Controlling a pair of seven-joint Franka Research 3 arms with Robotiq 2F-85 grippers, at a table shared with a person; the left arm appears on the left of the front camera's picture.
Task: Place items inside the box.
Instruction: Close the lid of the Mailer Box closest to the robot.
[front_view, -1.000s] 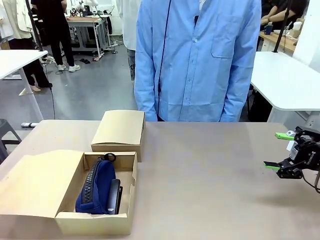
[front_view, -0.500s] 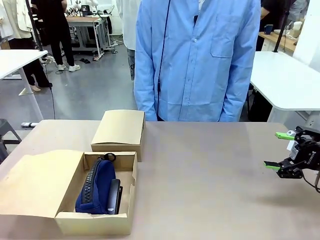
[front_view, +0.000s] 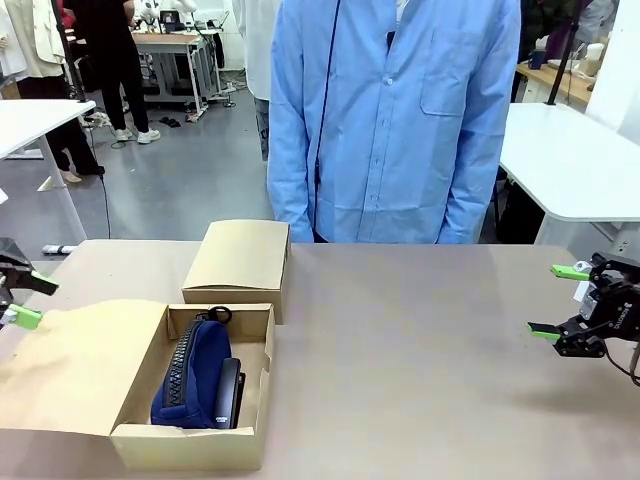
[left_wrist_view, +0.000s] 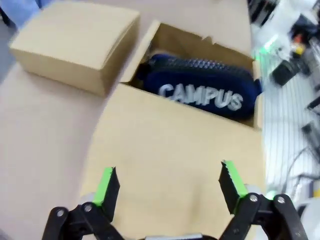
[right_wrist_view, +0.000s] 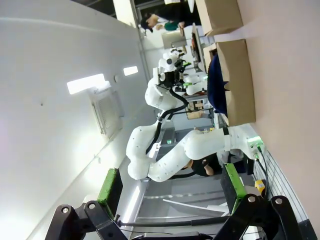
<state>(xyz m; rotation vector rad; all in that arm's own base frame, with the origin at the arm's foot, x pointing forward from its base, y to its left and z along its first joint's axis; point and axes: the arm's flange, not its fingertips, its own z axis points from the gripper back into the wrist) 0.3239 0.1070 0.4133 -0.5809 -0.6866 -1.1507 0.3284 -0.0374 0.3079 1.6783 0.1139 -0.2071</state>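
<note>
At the 9 o'clock edge of your front view the left gripper (front_view: 20, 297) hangs above the tabletop (front_view: 420, 370) with its jaws spread wide and nothing between them; its wrist camera shows both green pads (left_wrist_view: 106, 186) apart over the open flap (left_wrist_view: 175, 150) of the box (front_view: 195, 375). That cardboard box sits at about 7 o'clock, open, flap laid out toward the left gripper. Inside it you see the navy zip pouch lettered "CAMPUS" (left_wrist_view: 202, 92), lying lengthwise, with a black item (front_view: 229, 392) resting against its 3 o'clock side; you cannot tell from here what that item is. A closed cardboard box (front_view: 240, 262) stands just beyond the open one, at its 12 o'clock, touching or nearly touching its far wall. A person in a light blue shirt (front_view: 395, 120) stands at the far side, at 12 o'clock. At 3 o'clock the right gripper (front_view: 560, 300) hovers near the tabletop edge, fingers wide apart and empty, well away from both boxes.
</note>
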